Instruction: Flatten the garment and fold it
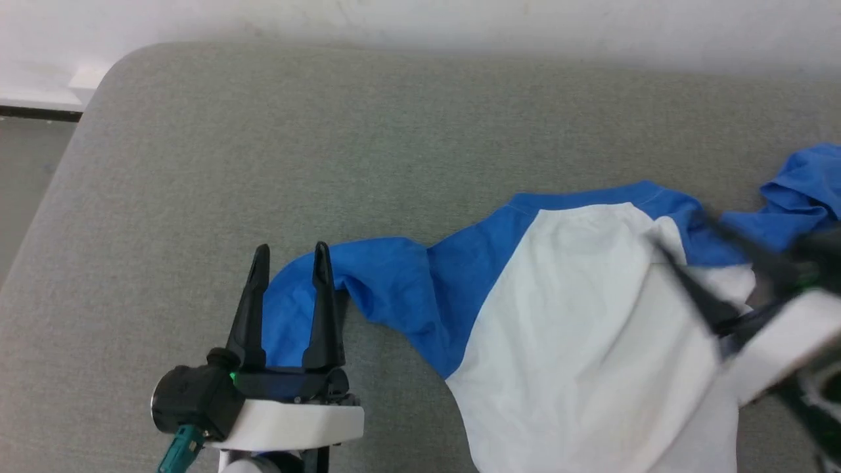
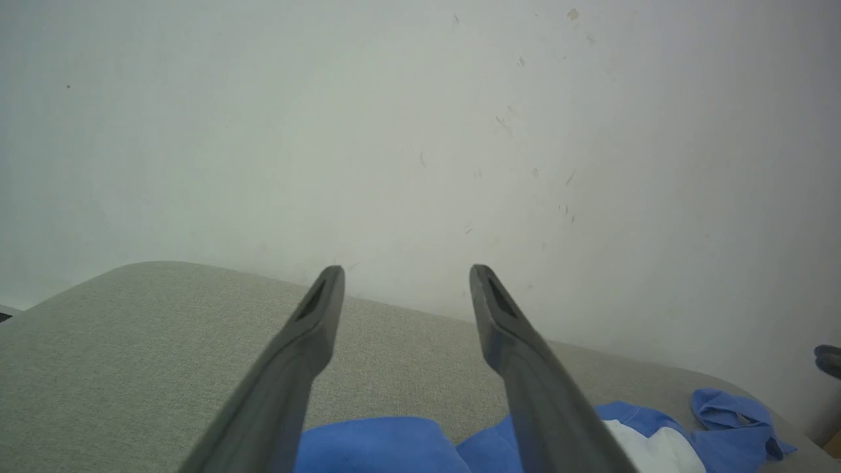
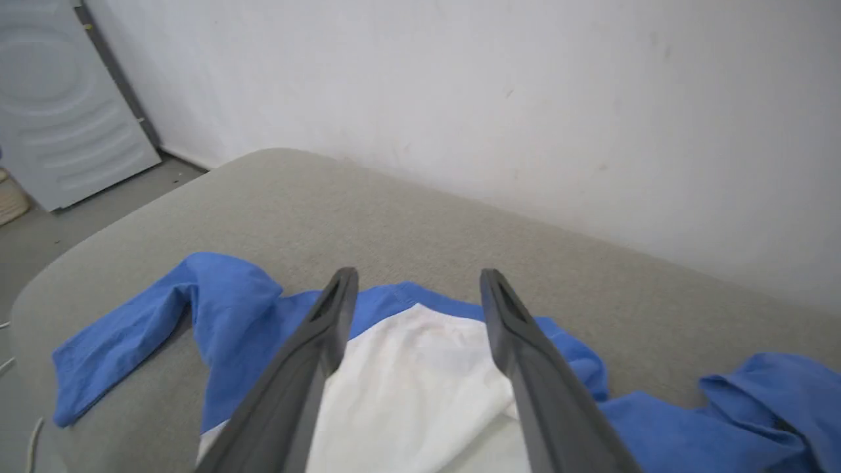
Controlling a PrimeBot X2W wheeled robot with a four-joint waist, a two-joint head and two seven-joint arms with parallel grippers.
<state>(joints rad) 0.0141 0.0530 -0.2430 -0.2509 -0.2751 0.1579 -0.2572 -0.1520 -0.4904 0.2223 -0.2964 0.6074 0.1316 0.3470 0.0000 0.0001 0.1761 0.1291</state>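
- Head view: garment (image 1: 578, 309), white body with royal-blue sleeves, lies rumpled across the lower right of a grey upholstered surface (image 1: 295, 131).
- Left gripper (image 1: 291, 253), lower left of frame: fingers spread apart, empty, over the end of one blue sleeve.
- Right gripper (image 3: 419, 276), right wrist view: fingers parted, holding nothing, above the white body near the blue collar.
- White wall (image 2: 394, 118): upper frame, behind the surface.

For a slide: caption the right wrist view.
Open right end effector over the garment, unflattened on a grey cushion.
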